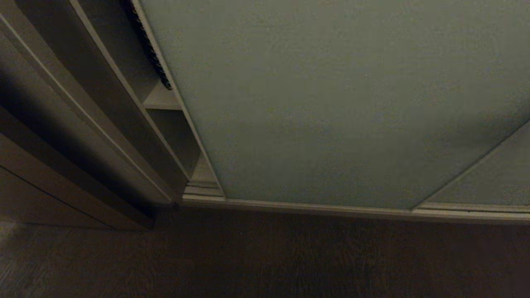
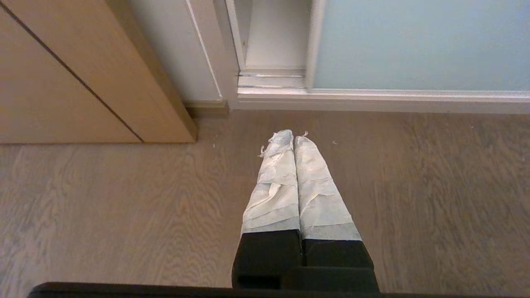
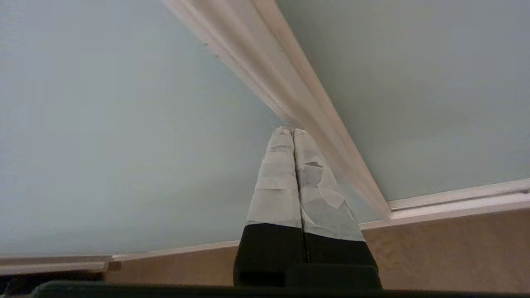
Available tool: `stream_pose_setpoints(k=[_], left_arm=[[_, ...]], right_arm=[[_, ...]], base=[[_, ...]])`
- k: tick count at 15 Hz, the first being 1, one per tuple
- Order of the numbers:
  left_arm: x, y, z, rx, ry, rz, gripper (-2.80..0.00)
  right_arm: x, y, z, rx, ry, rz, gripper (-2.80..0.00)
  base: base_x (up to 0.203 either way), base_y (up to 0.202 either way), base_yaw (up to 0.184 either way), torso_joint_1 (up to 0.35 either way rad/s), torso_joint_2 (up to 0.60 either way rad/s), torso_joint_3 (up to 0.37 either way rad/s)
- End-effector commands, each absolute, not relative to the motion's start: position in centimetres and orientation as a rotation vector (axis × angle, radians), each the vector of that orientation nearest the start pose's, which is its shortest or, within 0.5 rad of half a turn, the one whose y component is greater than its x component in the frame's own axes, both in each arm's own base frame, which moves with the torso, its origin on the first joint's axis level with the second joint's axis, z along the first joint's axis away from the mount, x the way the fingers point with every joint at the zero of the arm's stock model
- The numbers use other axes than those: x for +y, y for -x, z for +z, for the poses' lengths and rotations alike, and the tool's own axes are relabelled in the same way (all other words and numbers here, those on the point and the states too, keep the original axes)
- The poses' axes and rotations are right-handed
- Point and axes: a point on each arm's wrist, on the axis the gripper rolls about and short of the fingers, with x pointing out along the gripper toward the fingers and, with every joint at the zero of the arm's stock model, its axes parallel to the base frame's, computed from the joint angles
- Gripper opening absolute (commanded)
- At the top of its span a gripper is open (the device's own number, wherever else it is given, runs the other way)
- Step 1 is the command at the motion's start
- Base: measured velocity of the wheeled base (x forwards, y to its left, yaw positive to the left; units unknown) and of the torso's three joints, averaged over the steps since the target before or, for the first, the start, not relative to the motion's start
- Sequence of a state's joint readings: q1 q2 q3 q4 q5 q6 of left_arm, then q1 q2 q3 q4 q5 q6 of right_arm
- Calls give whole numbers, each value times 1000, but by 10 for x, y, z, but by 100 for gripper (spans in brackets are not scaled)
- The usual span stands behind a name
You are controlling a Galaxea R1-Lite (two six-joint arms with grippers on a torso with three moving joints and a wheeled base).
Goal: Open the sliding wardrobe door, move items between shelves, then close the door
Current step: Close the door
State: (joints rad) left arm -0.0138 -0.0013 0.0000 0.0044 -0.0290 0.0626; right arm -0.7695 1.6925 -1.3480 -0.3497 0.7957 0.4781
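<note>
Door-closing step, by the look of it — sliding wardrobe door (image 1: pixel 331 103) nearly shut, a narrow gap at its left edge; right gripper (image 3: pixel 293 131), fingers pressed together and empty, near the door's frame — next, push leftward; left gripper (image 2: pixel 293 138) closed, parked.

Both grippers' black fingers (image 2: pixel 285 182) wear crinkled whitish tape.

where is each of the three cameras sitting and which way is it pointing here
Head view: on the robot's head, looking down at the sliding wardrobe door, a narrow gap onto the shelves and the floor; no arm shows.
Left wrist view: behind the shut left gripper, aimed down at the floor and the door's lower corner.
Right wrist view: behind the shut right gripper, tips close to the door frame.
Shared: all three show the grey-green door; head and left wrist views both show the gap.
</note>
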Motion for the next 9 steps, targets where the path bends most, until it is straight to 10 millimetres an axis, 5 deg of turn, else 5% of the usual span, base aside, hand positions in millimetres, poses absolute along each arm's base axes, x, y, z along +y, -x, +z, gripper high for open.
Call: stream_pose_setpoints(k=[1, 9], left_arm=[[0, 23, 75, 3, -63, -43, -280], [0, 23, 75, 3, -63, -43, -280]], right_arm=[[-194, -232, 316, -16, -454, 55, -280], [-158, -213, 321, -5, -435, 169, -280]], base=[[0, 0, 0, 0, 0, 0], [0, 0, 0, 0, 0, 0]])
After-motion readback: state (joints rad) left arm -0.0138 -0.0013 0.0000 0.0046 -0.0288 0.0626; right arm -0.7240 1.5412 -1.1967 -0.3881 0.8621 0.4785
